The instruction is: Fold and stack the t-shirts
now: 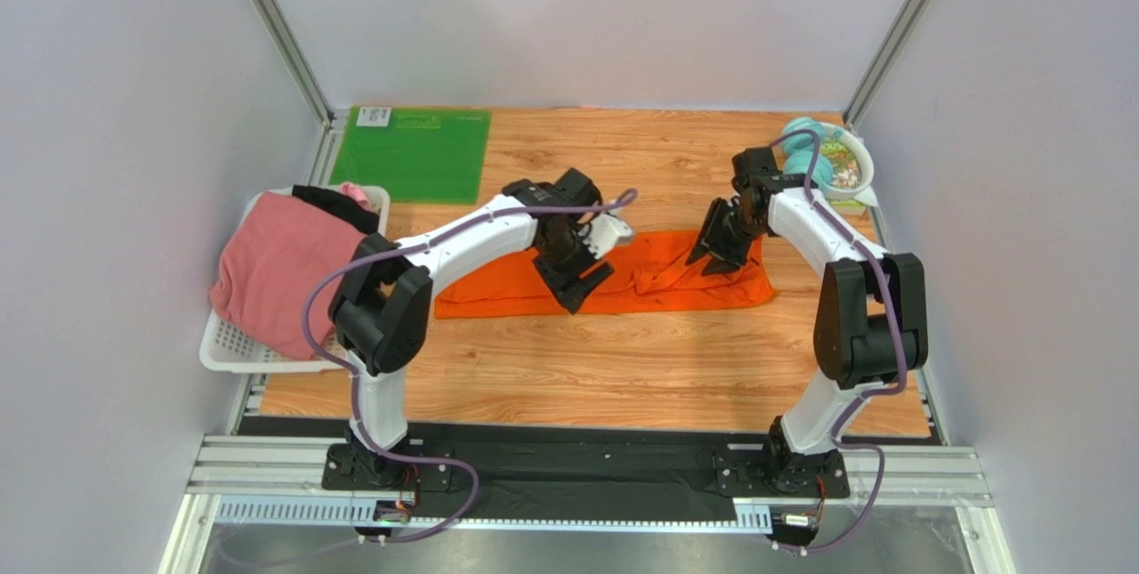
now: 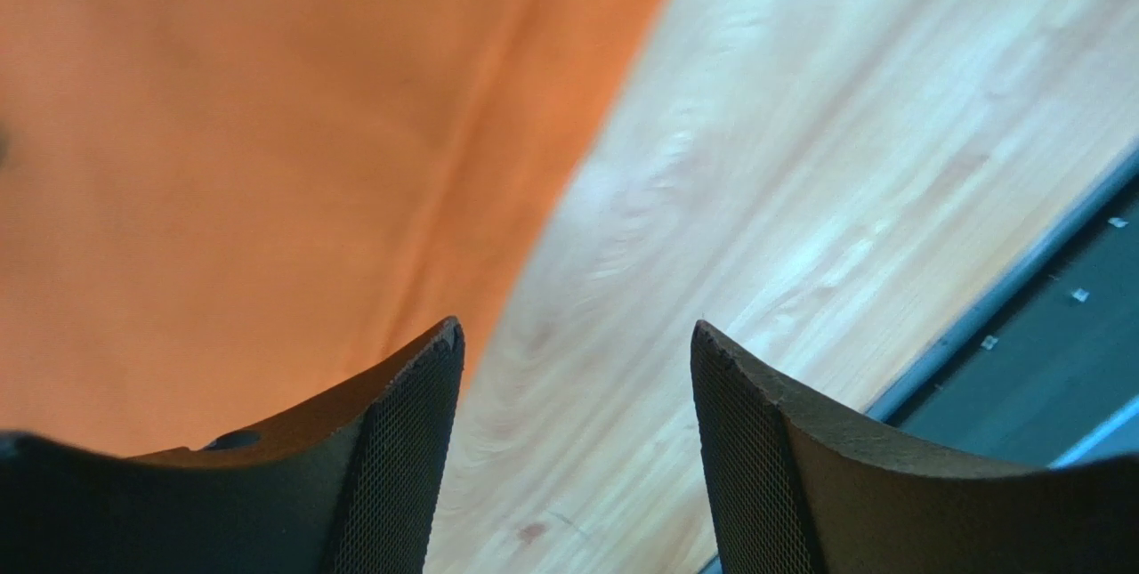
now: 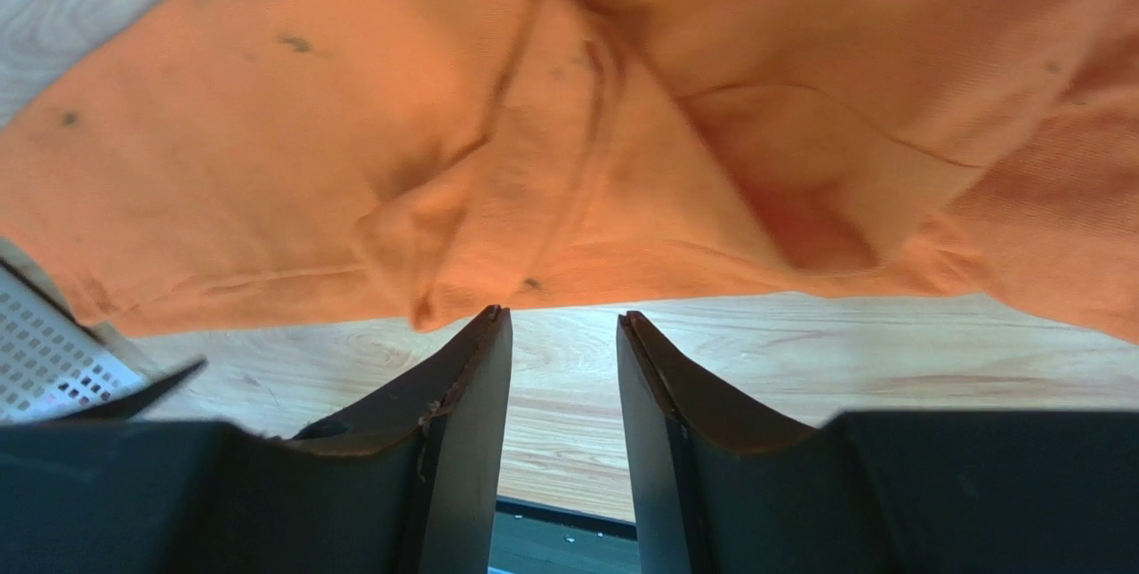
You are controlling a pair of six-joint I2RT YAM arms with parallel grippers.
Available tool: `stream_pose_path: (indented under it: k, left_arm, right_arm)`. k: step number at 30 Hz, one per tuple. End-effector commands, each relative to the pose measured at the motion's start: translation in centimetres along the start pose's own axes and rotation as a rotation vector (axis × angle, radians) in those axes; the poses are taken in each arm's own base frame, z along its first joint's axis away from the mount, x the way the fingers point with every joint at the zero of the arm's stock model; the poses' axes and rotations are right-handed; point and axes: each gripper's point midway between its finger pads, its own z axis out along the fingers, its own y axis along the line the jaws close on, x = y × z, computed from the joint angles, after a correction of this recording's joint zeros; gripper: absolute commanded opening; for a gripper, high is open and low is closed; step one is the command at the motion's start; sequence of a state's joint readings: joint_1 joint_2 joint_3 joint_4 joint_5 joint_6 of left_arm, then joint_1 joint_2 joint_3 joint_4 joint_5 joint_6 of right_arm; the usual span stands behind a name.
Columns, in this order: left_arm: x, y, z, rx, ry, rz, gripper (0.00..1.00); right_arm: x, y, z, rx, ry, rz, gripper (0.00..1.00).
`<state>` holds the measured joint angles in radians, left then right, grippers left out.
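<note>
Looks down on a wooden table [image 1: 602, 374] with two arms reaching in. Far left of the fingers, shows a white basket [image 1: 221, 350] with a dusty pink t-shirt [image 1: 281, 267] draped over its rim and a black t-shirt [image 1: 334, 204] behind; beyond them, a flat green mat [image 1: 412, 154]. Shows the left gripper [image 1: 578, 283] low over the left half of the orange t-shirt [image 1: 655, 280], fingers [image 2: 401, 441] spread wide, nothing between, shirt edge by the left finger, bare wood ahead of the right. Shows that shirt lying rumpled in a long band under both grippers. Shows the right gripper [image 1: 706, 254] over its right part, fingers [image 3: 468, 441] slightly apart, pinching nothing, creased cloth just past the tips. Far right, white and teal headphones on a patterned book [image 1: 845, 167] at the table's corner
</note>
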<state>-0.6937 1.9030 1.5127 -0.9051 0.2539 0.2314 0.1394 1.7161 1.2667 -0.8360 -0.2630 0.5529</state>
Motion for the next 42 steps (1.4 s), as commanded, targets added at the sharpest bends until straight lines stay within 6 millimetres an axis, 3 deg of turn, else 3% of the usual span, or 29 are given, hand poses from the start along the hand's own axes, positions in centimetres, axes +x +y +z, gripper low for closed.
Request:
stream_pose_path:
  k: [1,5,9,15,22,29,36,40,42]
  left_arm:
    - [-2.6,-2.1,0.3,0.034,0.006,0.098,0.7]
    - [-4.7,-2.3,1.5,0.045,-0.002,0.113,0.7]
    - [-7.8,-1.9,1.3,0.036,-0.052,0.103,0.7]
    - [-11.0,-3.8,1.1,0.114,-0.111,0.103,0.7]
    - [-12.1,-8.1,1.3,0.209,-0.115,0.175,0.71]
    - [-12.2,-10.7,4.4,0.237,-0.073,0.237,0.71]
    - [-12.9,-7.8,7.3,0.111,-0.061,0.214,0.71]
    - [-14.0,-5.9,7.3,0.072,-0.096,0.165,0.71]
    - [-14.7,-4.4,6.4,0.054,-0.125,0.134,0.71]
  right_arm:
    - [-0.6,-1.0,1.4,0.005,-0.012,0.047,0.39]
    - [-1.0,-2.8,1.7,0.048,-0.037,0.077,0.37]
    - [-2.4,-4.7,1.9,0.067,-0.055,0.133,0.36]
    - [-3.3,-7.1,3.1,0.091,-0.042,0.193,0.35]
    - [-3.0,-7.5,4.0,0.071,-0.014,0.227,0.34]
    - [-2.5,-7.4,4.6,0.055,0.01,0.239,0.34]
    - [-2.4,-6.8,4.9,0.016,0.022,0.248,0.33]
    - [-2.3,-6.8,4.8,0.013,0.02,0.244,0.32]
    - [-2.2,-6.7,4.7,0.013,0.021,0.241,0.32]
